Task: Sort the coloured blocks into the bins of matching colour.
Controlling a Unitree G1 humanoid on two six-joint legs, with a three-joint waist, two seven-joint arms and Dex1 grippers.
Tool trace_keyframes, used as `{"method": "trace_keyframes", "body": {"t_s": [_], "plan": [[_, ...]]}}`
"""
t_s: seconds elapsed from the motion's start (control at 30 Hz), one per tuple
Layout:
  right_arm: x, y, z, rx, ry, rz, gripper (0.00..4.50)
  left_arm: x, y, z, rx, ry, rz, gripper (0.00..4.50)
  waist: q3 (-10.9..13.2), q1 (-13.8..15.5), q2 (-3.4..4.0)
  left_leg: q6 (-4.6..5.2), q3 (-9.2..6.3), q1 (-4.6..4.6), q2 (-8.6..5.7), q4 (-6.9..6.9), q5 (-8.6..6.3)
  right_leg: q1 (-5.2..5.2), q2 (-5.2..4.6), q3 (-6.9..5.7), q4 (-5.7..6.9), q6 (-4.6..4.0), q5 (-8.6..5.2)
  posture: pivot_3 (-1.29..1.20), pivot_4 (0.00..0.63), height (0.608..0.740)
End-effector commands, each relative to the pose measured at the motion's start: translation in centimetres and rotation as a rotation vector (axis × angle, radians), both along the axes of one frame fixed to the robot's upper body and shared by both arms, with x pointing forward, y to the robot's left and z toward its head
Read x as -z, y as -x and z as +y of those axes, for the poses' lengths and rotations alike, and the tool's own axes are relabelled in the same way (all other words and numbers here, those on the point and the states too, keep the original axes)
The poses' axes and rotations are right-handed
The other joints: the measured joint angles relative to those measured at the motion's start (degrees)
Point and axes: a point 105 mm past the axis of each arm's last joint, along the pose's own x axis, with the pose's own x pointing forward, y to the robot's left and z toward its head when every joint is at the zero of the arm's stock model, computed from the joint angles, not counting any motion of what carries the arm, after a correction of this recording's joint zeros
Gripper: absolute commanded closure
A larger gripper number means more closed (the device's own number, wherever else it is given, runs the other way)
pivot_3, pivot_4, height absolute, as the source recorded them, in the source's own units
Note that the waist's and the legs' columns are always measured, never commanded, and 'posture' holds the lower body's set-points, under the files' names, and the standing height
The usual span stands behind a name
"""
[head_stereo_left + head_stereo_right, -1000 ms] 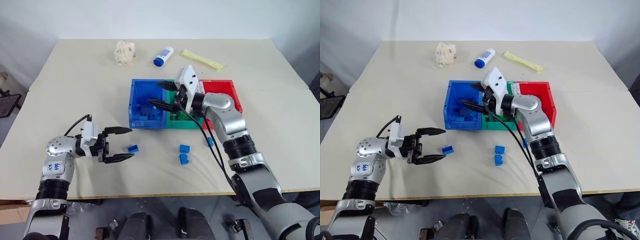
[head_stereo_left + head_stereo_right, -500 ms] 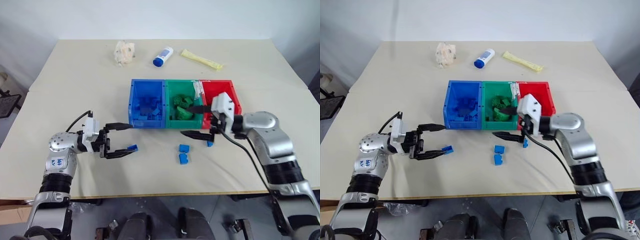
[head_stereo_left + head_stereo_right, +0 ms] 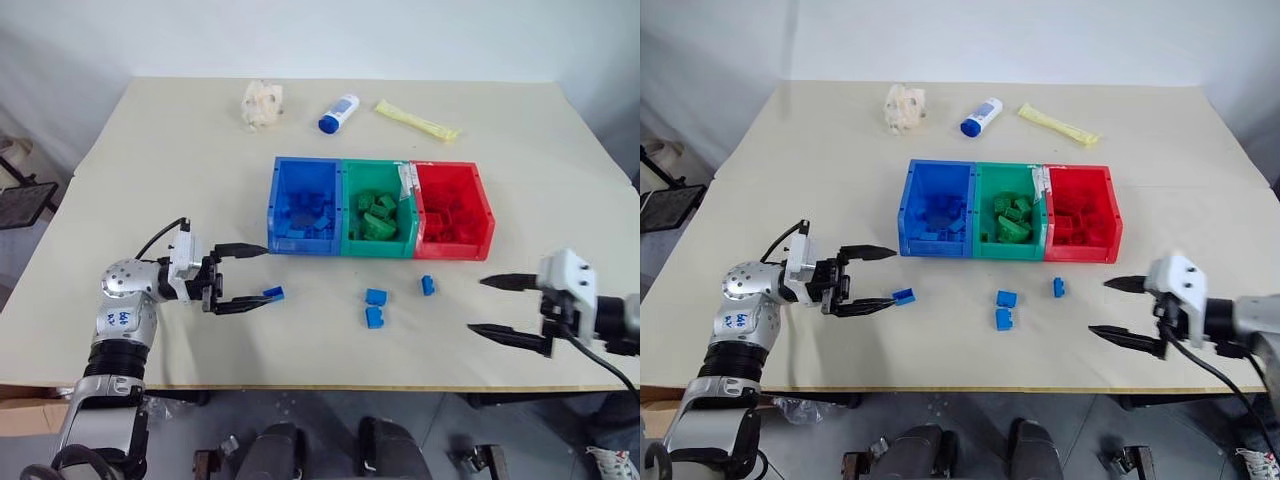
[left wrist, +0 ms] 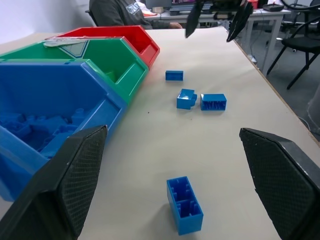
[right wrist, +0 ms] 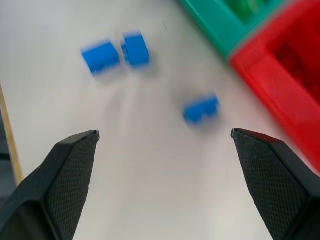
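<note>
Three joined bins stand mid-table: blue (image 3: 305,205), green (image 3: 378,210), red (image 3: 452,205), each with blocks of its own colour inside. Several blue blocks lie loose in front of them. One block (image 3: 273,292) sits just past the near fingertip of my left gripper (image 3: 262,275), which is open and level; in the left wrist view that block (image 4: 184,205) lies between the fingers. A pair (image 3: 375,306) and a single block (image 3: 427,285) lie further right. My right gripper (image 3: 477,304) is open and empty near the table's front right, apart from all blocks.
At the far side lie a crumpled wad (image 3: 263,102), a white bottle with a blue cap (image 3: 339,112) and a yellow packet (image 3: 416,119). The table's front edge (image 3: 400,386) runs close below the right gripper. A seated person (image 4: 120,12) shows beyond the table.
My right arm has swung from above the blue bin out to the right and back toward the front edge, open and empty. The left gripper has stayed beside its block.
</note>
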Motion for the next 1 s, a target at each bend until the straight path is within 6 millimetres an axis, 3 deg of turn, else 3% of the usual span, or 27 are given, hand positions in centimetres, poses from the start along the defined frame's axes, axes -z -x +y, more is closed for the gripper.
{"method": "trace_keyframes", "body": {"t_s": [0.03, 0.4, 0.57, 0.73, 0.87, 1.0], "plan": [[-1.6, 0.7, -0.8, 0.021, 0.021, -0.047, 0.06, -0.5, 0.0, 0.1, 0.005, 0.0, -0.024, 0.0, 0.0, 0.02, 0.0, 0.0, 0.01, 0.0, -0.01, 0.0, 0.0, 0.01, -0.01, 0.01, 0.0, 0.0, 0.0, 0.0, 0.15, 0.74], [-0.2, -1.9, 1.8, 0.102, -0.097, -0.099, 0.06, -0.7, 0.2, -0.2, 0.017, 0.002, -0.035, 0.0, 0.0, -0.09, 0.0, 0.0, 0.0, 0.02, 0.02, 0.01, 0.0, 0.0, -0.01, 0.02, 0.0, 0.0, 0.0, 0.0, 0.15, 0.74], [1.9, -3.6, 3.8, 0.141, -0.174, -0.093, 0.06, -0.7, 0.6, -0.1, 0.015, 0.0, -0.037, 0.0, 0.0, -0.05, 0.0, 0.01, -0.01, 0.01, -0.02, 0.02, 0.01, 0.0, -0.02, 0.01, 0.02, 0.0, 0.0, 0.0, 0.15, 0.74], [3.0, -4.9, 4.5, 0.168, -0.189, -0.091, 0.06, -0.7, 0.8, -0.1, 0.011, -0.001, -0.039, 0.0, 0.0, -0.04, 0.01, 0.01, 0.0, 0.01, -0.02, 0.0, 0.01, -0.04, 0.01, 0.02, 0.04, 0.0, 0.0, 0.0, 0.15, 0.74], [4.2, -5.7, 4.8, 0.193, -0.193, -0.076, 0.99, -0.8, 0.9, 0.1, 0.005, -0.003, -0.043, 0.0, -0.01, -0.13, 0.0, 0.01, -0.01, 0.01, -0.02, 0.0, 0.01, -0.02, 0.02, 0.01, 0.04, 0.0, 0.0, 0.0, 0.15, 0.74], [4.2, -5.8, 4.8, 0.196, -0.197, -0.085, 2.38, -0.7, 1.1, 0.1, 0.002, -0.004, -0.042, 0.0, 0.0, -0.13, 0.0, 0.01, -0.01, 0.01, -0.01, -0.01, 0.01, -0.04, 0.03, 0.01, 0.06, 0.0, 0.0, 0.0, 0.15, 0.74]]}}
